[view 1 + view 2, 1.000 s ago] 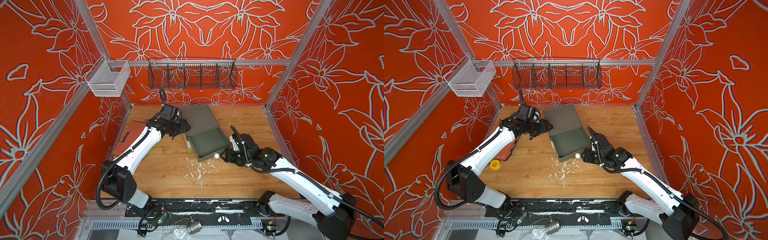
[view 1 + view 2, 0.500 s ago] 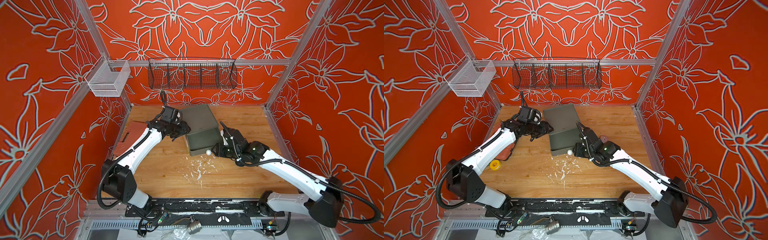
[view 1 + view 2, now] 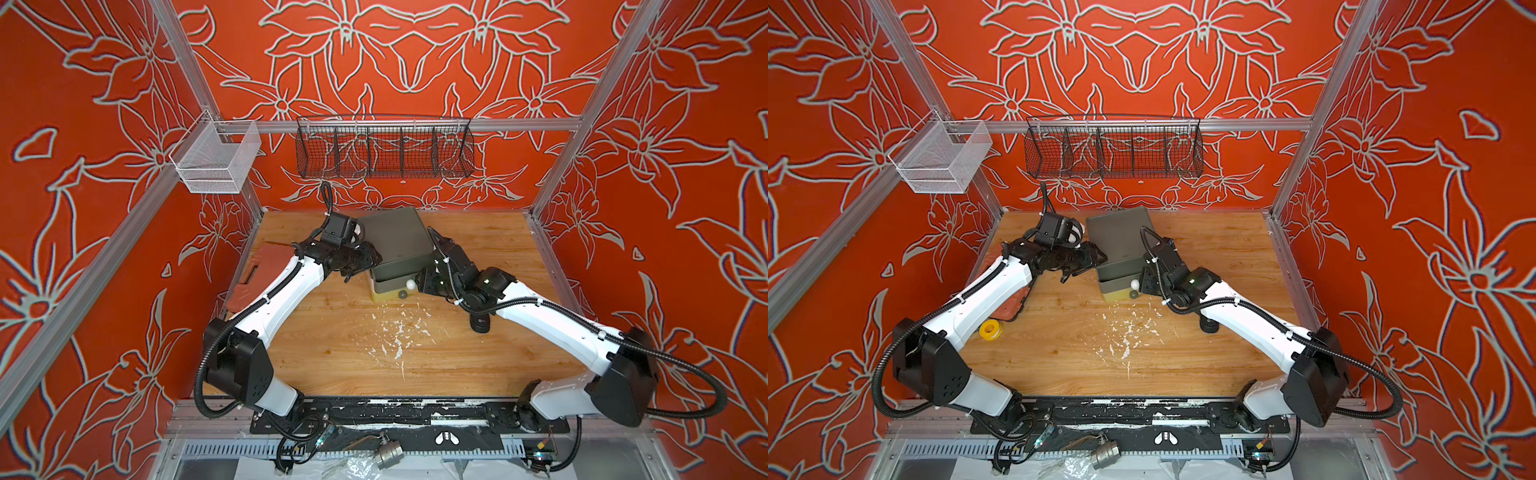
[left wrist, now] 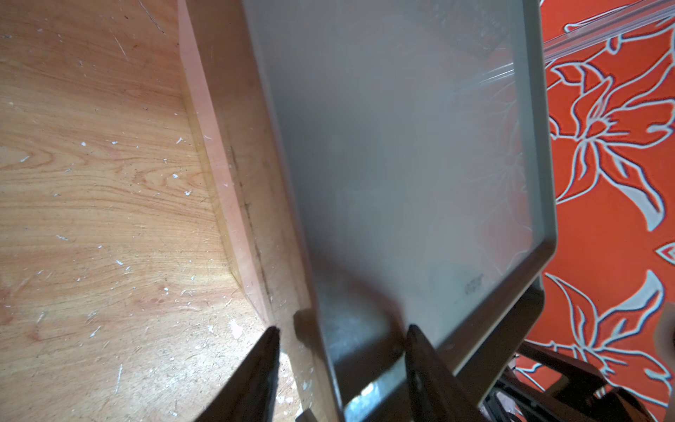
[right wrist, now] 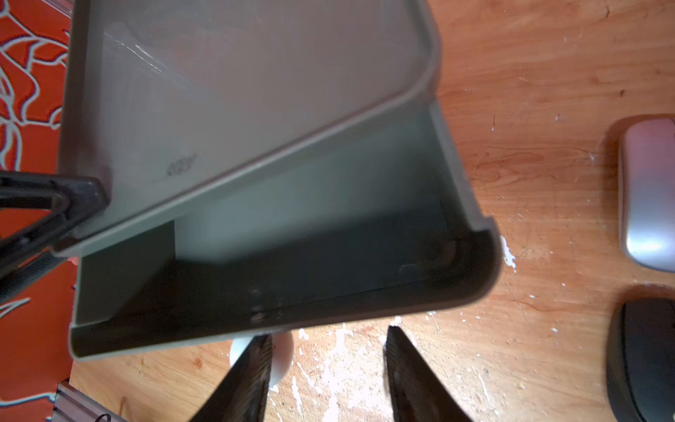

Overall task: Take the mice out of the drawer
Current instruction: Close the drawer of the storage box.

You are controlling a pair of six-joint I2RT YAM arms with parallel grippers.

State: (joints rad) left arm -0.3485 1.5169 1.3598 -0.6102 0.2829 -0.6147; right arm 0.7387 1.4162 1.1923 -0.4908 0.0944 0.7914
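Both top views hang high over the front of the bench (image 3: 415,353), tilted down toward the back wall (image 3: 1142,62), far enough out to share basically the whole cell. The left wrist cam peeks out from behind the left gripper (image 4: 342,329), and the right one from behind the right gripper (image 5: 328,332). Both are super close, with the same grey drawer box (image 5: 255,91) just ahead, seen from opposite sides.
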